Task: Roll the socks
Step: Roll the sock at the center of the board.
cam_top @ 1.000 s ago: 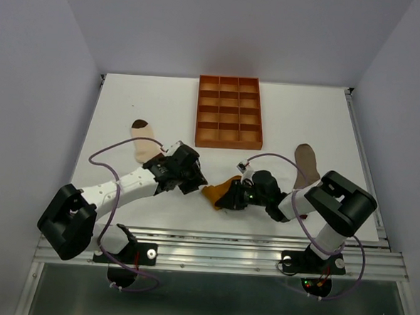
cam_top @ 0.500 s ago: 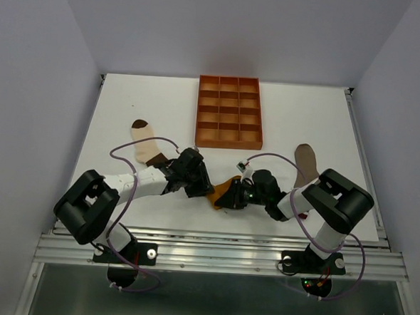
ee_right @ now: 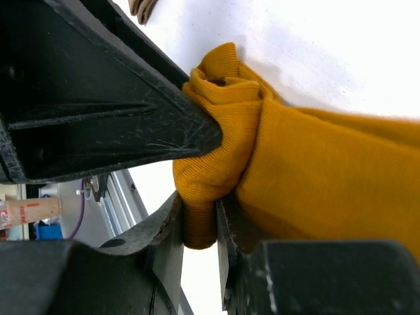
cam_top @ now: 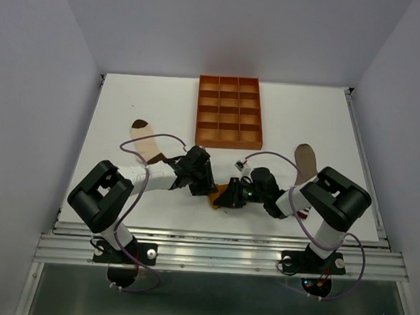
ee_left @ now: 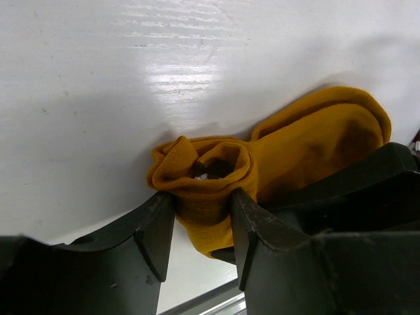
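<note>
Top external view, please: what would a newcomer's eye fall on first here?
The left gripper and right gripper both pinch one half-rolled mustard sock at front centre. An orange tray sits behind them, with a cream sock lying flat at left and a taupe sock at right.

We are looking down at a bench [cam_top: 305,113] that is carrying a tray [cam_top: 229,144] at its far middle. The left sock [cam_top: 145,141] is lying flat nearer to us and left of the tray. The right sock [cam_top: 307,162] is lying flat nearer and to the tray's right, well apart from it. Between them, at the near middle, the middle sock [ee_left: 289,151] is lying on the bench. The left pincer [ee_left: 202,203] is gripping its rolled end from the left, and the right pincer [ee_right: 199,226] is pinching that same end from the right, just beside it.
</note>
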